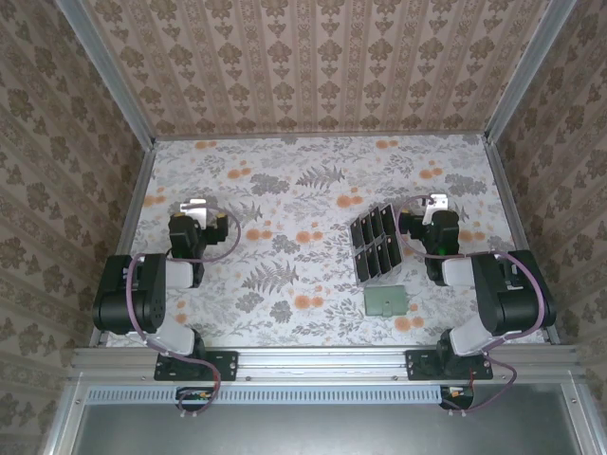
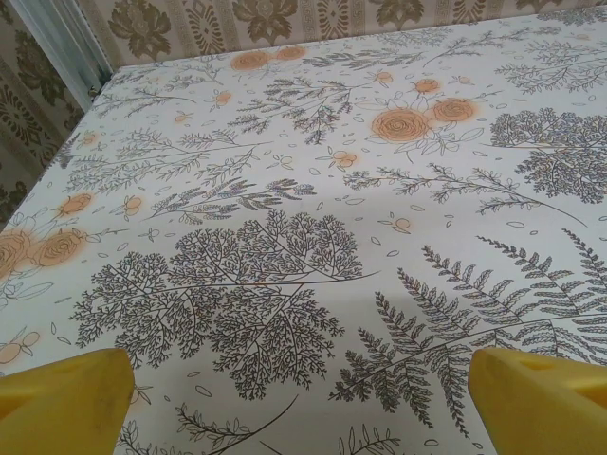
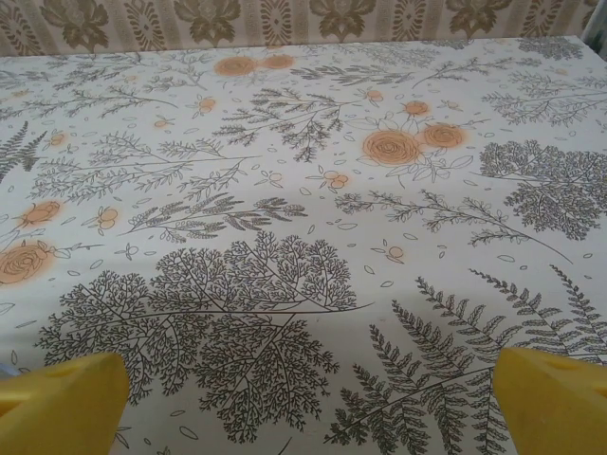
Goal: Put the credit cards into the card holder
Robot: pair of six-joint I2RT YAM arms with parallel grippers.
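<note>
Find left fingers spread wide and empty above the flowered counter. Same with right fingers: wide apart, gripping nothing. Right of centre on counter: black credit cards lined up in two rows. Just beside them, toward the arm bases: green card holder, lying flat.

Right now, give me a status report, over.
Left gripper open, empty. Right gripper open, empty. Credit cards beside right gripper; card holder apart, closer in. Nothing between them.
</note>
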